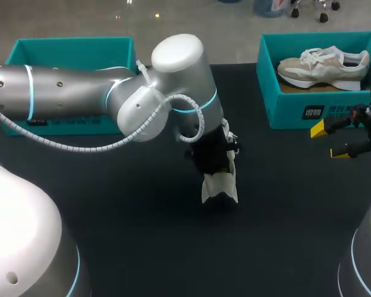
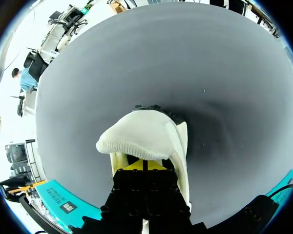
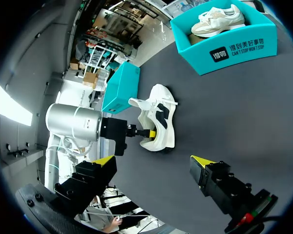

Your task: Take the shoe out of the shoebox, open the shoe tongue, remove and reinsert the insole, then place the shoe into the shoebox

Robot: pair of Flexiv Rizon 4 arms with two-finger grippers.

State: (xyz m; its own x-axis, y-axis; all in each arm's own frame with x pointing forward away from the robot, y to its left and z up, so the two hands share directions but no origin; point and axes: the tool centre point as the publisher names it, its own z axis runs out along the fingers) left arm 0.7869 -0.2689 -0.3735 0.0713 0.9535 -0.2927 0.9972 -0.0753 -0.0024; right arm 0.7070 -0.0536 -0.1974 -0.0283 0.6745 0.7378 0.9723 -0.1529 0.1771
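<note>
I have the white shoe (image 1: 221,185) out on the dark table (image 1: 142,260), about at its middle and well apart from both boxes, so I count the first step as done. My left gripper (image 2: 144,165) is down at the shoe's opening with its fingers drawn close together, reaching down inside the shoe. My right gripper (image 3: 154,163) hangs wide and empty off to the right side of the table, near the front wall of the right shoebox (image 1: 297,105), touching nothing. That box holds a beige shoe (image 1: 324,67) sitting upright on its sole. The left shoebox (image 1: 68,55) sits at the far left behind my left arm, and its inside is mostly hidden from me. I see no loose insole on the table, so I judge the insole is not yet out and that I am at the tongue-opening stage, or just starting on the insole. By that reading, what is left is pulling the insole, seating it again, and carrying the shoe into its box.
</note>
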